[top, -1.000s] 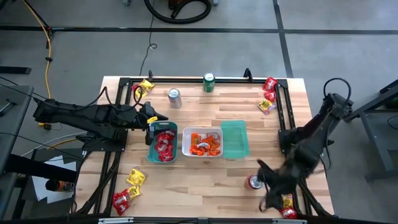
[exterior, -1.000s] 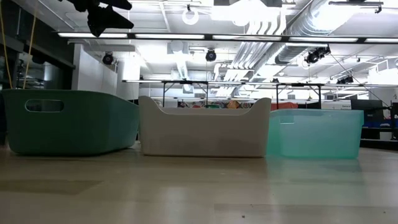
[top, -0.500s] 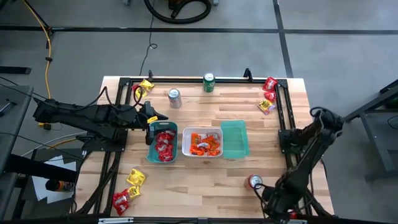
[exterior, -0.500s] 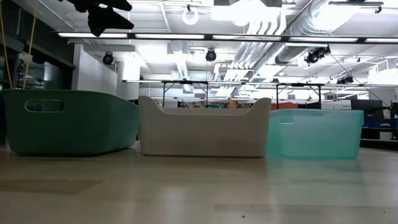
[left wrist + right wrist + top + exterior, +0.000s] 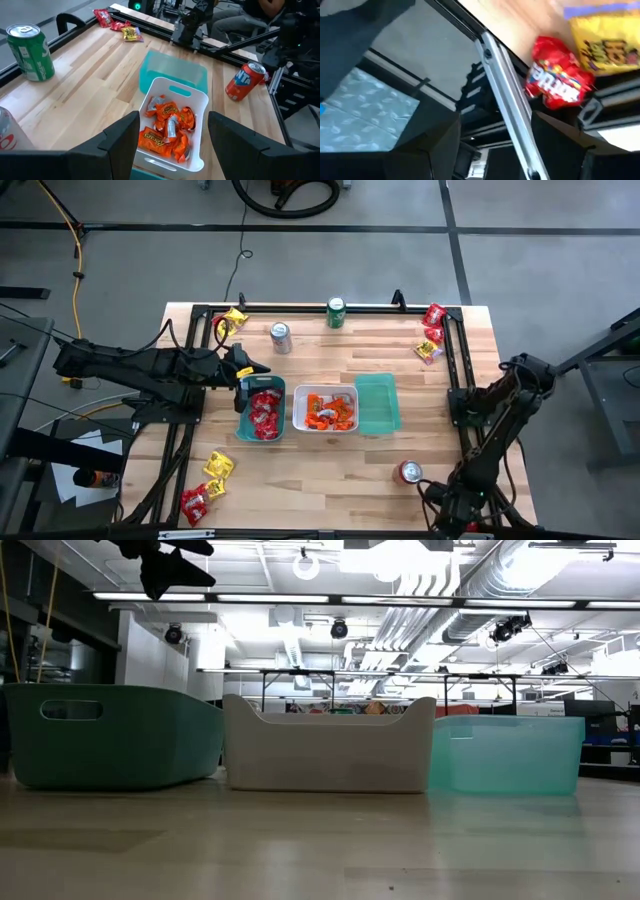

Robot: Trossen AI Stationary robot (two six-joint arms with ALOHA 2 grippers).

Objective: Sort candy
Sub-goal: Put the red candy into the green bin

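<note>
The right gripper [image 5: 452, 515] hangs low at the table's near right corner, fingers wide and empty. A red candy packet [image 5: 559, 80] and a yellow packet [image 5: 605, 42] lie just ahead of it. It should centre over one packet before closing.

The left gripper [image 5: 170, 145], also wide, waits above the trays.

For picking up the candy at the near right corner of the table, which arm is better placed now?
The right. Its gripper hangs over that corner, with the red candy packet close ahead and open fingers. The left gripper sits far away at the green tray.
</note>
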